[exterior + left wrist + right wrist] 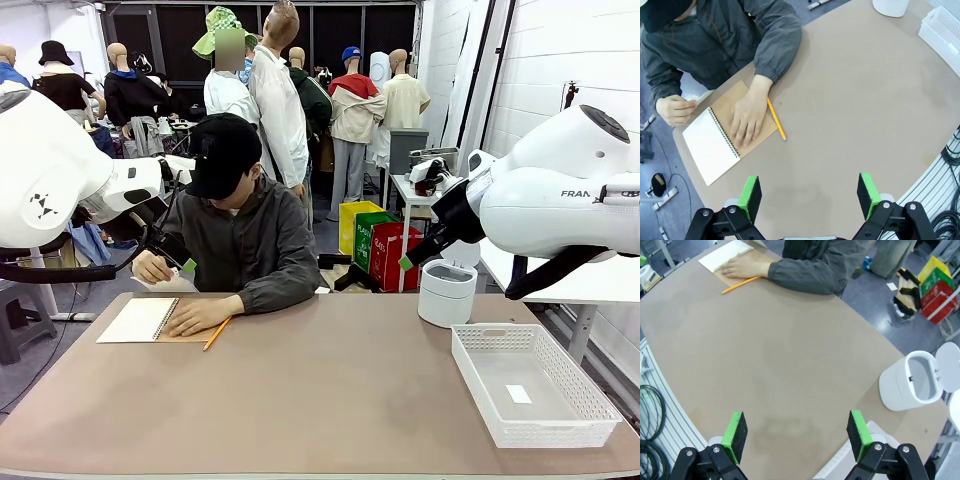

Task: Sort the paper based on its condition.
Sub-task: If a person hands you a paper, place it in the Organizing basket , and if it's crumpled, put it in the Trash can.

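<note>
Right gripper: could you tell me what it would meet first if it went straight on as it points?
Most likely bare table; the white bin sits off to the side of its line.

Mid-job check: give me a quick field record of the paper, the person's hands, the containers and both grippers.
paper: white, held in the person's hand at the far table edge
notebook: open, spiral-bound, other hand flat on it
pencil: lying beside the notebook
bin: white, lid open, robot's right side
basket: white, holds a small tag
left gripper: open, above the table, holding nothing
right gripper: open, above the table, holding nothing
</note>
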### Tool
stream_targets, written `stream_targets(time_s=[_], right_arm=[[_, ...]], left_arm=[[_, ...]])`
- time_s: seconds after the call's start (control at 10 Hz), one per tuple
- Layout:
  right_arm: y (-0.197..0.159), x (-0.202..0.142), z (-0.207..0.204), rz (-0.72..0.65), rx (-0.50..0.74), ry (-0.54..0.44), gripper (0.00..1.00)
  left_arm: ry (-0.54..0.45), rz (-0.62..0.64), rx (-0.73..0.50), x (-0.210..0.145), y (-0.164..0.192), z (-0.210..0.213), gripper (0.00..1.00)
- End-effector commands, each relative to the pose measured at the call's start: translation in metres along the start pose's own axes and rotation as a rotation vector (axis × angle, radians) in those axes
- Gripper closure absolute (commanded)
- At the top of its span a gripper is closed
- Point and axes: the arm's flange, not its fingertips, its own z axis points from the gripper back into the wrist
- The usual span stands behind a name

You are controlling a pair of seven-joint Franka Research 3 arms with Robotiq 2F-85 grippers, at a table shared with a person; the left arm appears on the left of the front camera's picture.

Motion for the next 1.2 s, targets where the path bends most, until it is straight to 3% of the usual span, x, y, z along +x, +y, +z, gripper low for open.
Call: stream_targets(time_s=[0.0,1.1], right_arm=[[-0.0001,0.0002,0.0000,-0.001,0.005,-0.001,0.00],[-0.0001,0.0002,0.0000,-0.001,0.005,-0.001,0.00]], left_arm=[[0.003,-0.001,0.003,0.0001,0.0006,0.0006,0.00],[0.003,-0.001,0.003,0.0001,0.0006,0.0006,0.00]])
